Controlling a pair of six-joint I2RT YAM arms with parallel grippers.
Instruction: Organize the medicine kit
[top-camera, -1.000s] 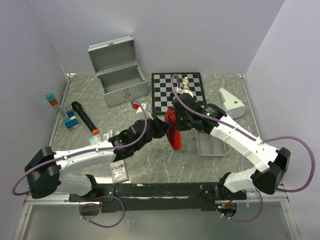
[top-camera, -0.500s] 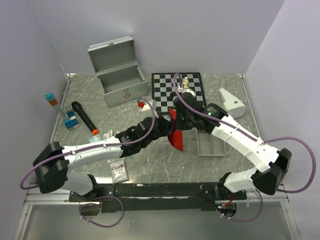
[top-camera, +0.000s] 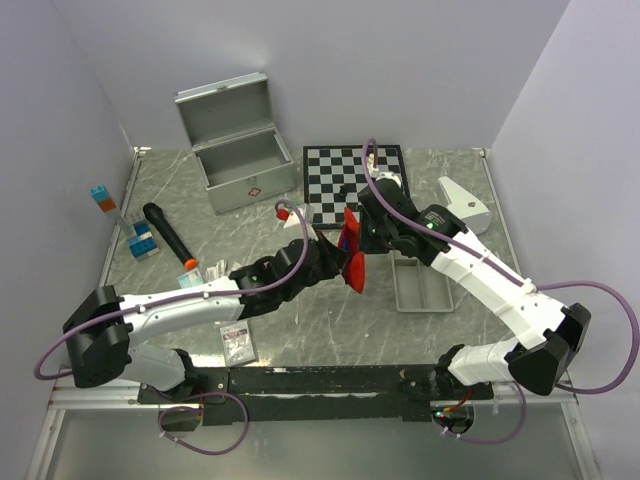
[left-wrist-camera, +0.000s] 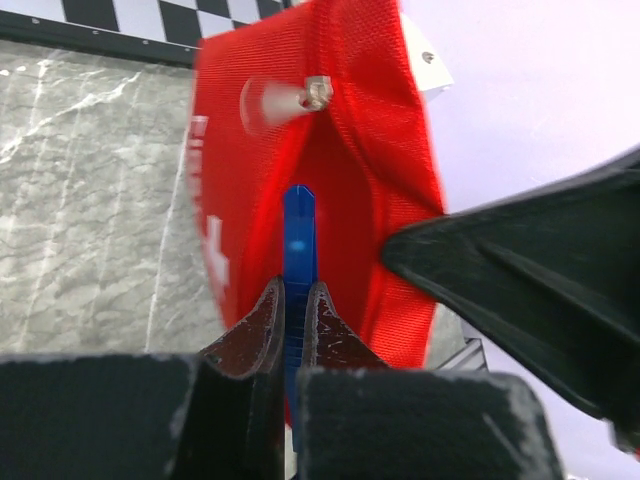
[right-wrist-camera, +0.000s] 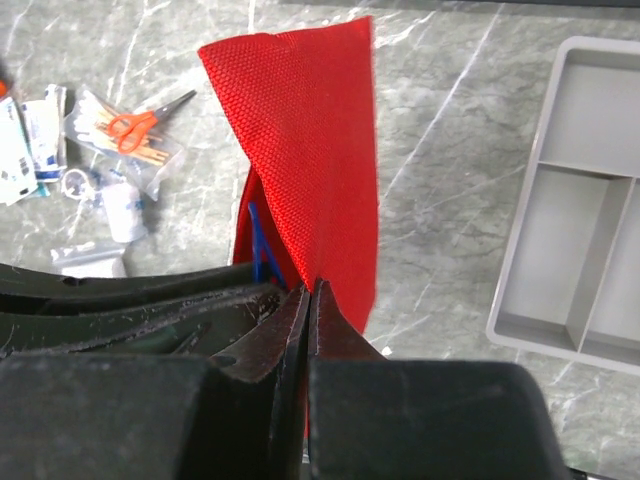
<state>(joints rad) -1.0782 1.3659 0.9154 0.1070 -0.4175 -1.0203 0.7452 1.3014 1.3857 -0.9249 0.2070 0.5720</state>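
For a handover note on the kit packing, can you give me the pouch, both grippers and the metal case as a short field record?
red pouch: held up, mouth open
right gripper: shut on the pouch's edge
left gripper: shut on a blue strip, its tip in the pouch's mouth
silver case: back left, lid open, untouched
grey tray: lies right of the pouch

Lid-open silver case (top-camera: 240, 185) rear-left, red pouch (top-camera: 350, 262) held upright, mouth open
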